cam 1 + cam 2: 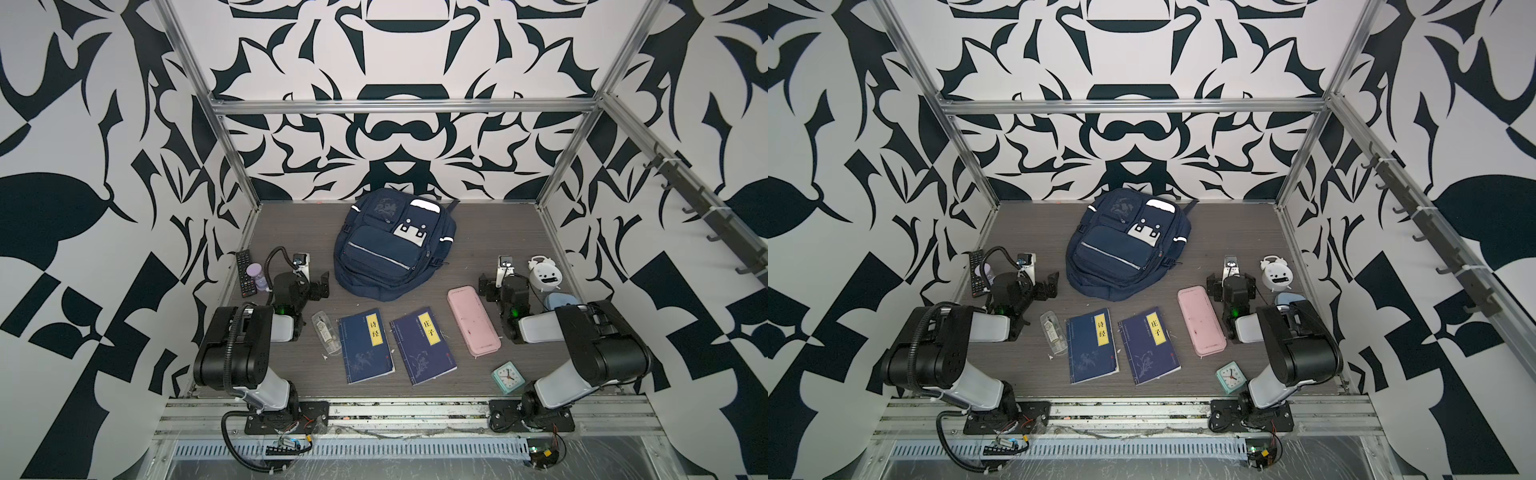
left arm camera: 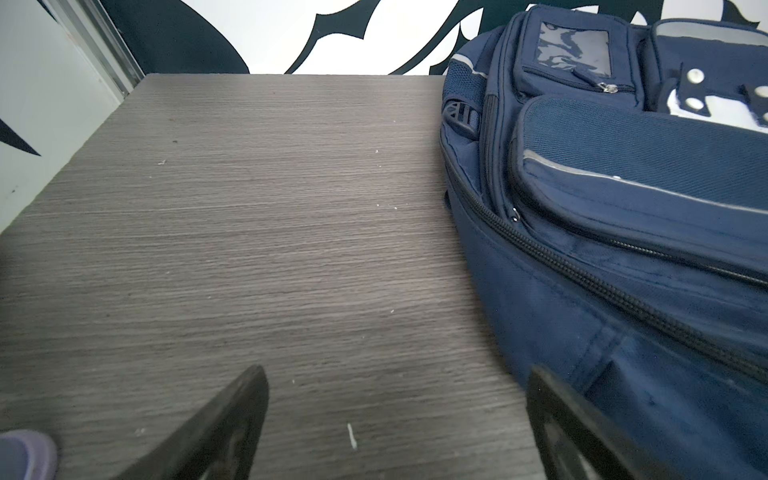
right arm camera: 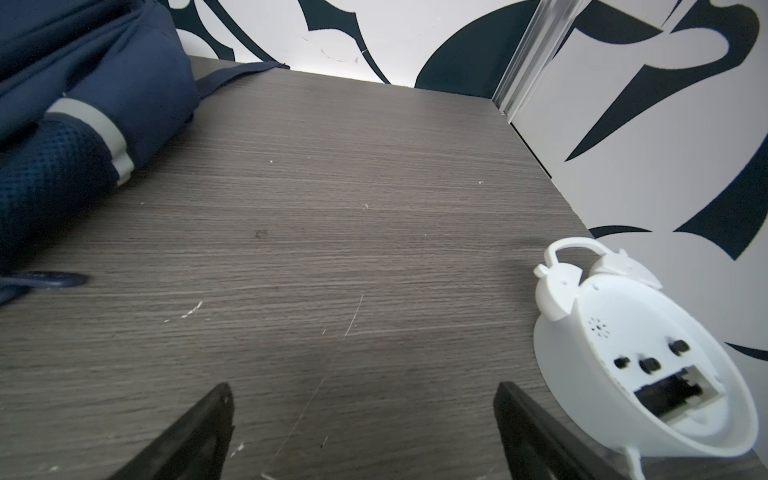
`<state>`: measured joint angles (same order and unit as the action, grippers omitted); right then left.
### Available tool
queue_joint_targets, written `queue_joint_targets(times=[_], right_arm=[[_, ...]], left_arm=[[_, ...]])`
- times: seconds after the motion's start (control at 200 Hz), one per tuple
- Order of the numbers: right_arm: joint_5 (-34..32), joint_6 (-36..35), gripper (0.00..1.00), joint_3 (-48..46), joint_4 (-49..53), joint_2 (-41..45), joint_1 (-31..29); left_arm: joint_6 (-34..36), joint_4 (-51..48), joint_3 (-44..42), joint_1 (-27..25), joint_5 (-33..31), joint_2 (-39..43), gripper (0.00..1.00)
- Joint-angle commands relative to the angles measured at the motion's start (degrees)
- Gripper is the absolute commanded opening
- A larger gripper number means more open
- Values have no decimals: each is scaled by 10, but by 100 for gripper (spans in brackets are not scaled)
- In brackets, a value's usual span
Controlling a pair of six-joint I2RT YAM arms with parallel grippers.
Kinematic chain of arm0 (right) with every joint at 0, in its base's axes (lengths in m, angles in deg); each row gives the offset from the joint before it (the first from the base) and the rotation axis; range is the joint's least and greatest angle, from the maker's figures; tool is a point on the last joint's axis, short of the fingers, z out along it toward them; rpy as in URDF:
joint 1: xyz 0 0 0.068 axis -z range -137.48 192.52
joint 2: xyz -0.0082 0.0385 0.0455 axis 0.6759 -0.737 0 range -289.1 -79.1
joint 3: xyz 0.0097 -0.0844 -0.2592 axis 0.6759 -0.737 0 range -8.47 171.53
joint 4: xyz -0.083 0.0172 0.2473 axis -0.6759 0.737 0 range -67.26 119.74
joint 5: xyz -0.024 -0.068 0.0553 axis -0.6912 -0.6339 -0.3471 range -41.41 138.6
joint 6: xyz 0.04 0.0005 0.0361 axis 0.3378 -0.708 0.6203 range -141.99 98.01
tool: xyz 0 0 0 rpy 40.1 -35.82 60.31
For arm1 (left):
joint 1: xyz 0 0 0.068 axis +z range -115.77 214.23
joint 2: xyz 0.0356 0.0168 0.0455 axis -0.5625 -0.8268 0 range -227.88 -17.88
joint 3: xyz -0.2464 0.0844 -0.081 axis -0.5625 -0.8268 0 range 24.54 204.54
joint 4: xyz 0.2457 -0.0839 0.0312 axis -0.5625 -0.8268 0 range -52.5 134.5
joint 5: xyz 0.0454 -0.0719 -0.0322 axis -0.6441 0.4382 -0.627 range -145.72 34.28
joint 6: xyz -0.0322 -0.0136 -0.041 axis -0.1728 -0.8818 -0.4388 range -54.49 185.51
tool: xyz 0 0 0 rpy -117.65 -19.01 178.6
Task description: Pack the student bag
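Crouch folded low flanking the student bag (image 1: 390, 245), with left tool (image 2: 395, 374) and right tool (image 3: 361, 386) spread empty above grey wood-grain bench (image 1: 291, 232), black-and-white walls (image 1: 395, 124) around.

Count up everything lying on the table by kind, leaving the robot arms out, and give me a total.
Backpack: 1
Books: 2
Clocks, white and teal: 2
Cases, pink and clear: 2
Remote: 1
Purple thing, maybe an hourglass: 1
Pale blue thing, partly hidden: 1
Total: 10

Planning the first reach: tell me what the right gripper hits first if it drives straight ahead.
Right gripper: likely nothing before the back wall; bare table ahead, bag and clock off to the sides.
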<state>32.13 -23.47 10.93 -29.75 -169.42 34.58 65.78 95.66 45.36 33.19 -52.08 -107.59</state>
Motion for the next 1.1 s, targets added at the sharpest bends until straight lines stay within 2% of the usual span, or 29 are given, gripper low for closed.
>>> queue_joint_targets(times=[0.0, 0.51, 0.55, 0.64, 0.74, 0.795, 0.87, 0.955, 1.02, 1.095], right_arm=[[3, 6, 100, 9, -8, 8, 3], [1, 5, 100, 8, -8, 8, 3], [1, 5, 100, 8, -10, 9, 3], [-19, 11, 100, 5, -10, 21, 3], [-39, 16, 100, 2, 19, 57, -2], [-75, 19, 100, 5, 28, 72, -12], [-155, 29, 100, 38, 111, 104, -30], [-235, 75, 100, 109, 257, 136, -46], [-297, 159, 100, 176, 383, 144, -47], [-307, 247, 100, 273, 562, 140, -47]], left_arm=[[2, 2, 11, 1, -6, 1, 99], [-3, 6, 8, -1, -16, 4, 99], [-12, 11, 5, -3, -46, 7, 99], [-41, 14, -15, -15, -164, 50, 99], [-32, 12, -39, -36, -210, 111, 99], [-15, 9, -47, -60, -248, 143, 99], [-4, 10, -48, -95, -285, 194, 99], [-32, -29, -30, -122, -281, 242, 99], [-81, -128, 6, -137, -266, 283, 99], [-185, -287, 70, -140, -246, 324, 99]])
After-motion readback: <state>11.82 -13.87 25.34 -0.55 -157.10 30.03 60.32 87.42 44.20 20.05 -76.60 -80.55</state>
